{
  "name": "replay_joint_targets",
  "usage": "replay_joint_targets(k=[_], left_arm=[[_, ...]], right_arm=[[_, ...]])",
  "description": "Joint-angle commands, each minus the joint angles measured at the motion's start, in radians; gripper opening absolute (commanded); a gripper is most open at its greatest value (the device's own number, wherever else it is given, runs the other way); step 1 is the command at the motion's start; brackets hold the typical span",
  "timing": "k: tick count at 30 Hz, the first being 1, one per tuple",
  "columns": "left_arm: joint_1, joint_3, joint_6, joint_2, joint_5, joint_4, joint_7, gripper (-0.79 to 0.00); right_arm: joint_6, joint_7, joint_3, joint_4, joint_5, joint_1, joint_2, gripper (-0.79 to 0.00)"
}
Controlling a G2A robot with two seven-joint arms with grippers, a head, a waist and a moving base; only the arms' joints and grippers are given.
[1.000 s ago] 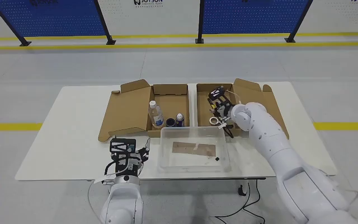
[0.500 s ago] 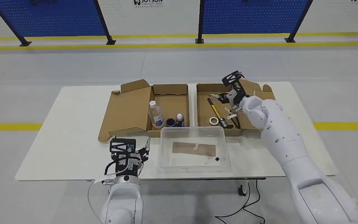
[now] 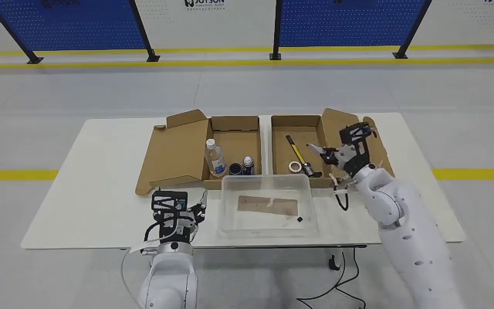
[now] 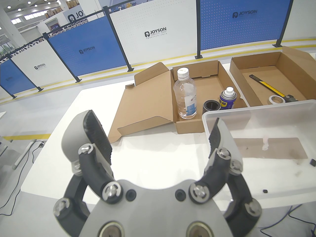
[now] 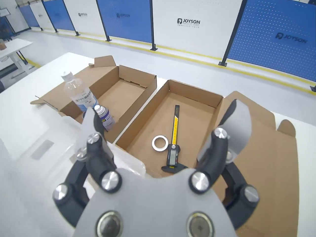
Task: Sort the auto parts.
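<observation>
My right gripper (image 3: pixel 345 151) (image 5: pixel 163 110) hangs open and empty over the right flap of the right cardboard box (image 3: pixel 293 120). In that box lie a yellow-and-black caliper (image 3: pixel 297 152) (image 5: pixel 174 134) and a white ring (image 3: pixel 296 166) (image 5: pixel 160 143). The left box (image 3: pixel 235 123) holds an upright water bottle (image 3: pixel 214 157) (image 4: pixel 185 94), a blue spray can (image 3: pixel 248 164) (image 4: pixel 227 98) and a black cylinder (image 3: pixel 235 168) (image 4: pixel 211 106). A clear plastic bin (image 3: pixel 267 177) (image 4: pixel 259 106) in front of the boxes holds a small black part (image 3: pixel 299 220) (image 4: pixel 312 162). My left gripper (image 3: pixel 179 202) (image 4: pixel 153 119) is open and empty at the bin's left.
Both boxes have their lids folded flat outward on the white table (image 3: pixel 100 178). A second tiny black piece (image 4: pixel 265 191) lies near the bin's front wall. Bare table lies left of the left box and right of the right box's flap.
My right gripper has moved from above the inside of the right box out to the right, over its flap. The caliper now lies uncovered in the box. The left arm is where it was.
</observation>
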Motion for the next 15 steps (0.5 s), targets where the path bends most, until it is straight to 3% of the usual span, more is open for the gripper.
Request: replay_joint_targets(k=[1,8,15], left_arm=[[0.000,0.000,0.000,0.000,0.000,0.000,0.000,0.000],[0.000,0.000,0.000,0.000,0.000,0.000,0.000,0.000],[0.000,0.000,0.000,0.000,0.000,0.000,0.000,0.000]], right_arm=[[0.023,0.005,0.035,-0.082,-0.007,-0.082,0.006,0.000],[0.126,-0.011,0.121,-0.299,-0.037,-0.307,0.014,0.000],[0.163,0.007,0.155,-0.395,-0.037,-0.421,0.016,0.000]])
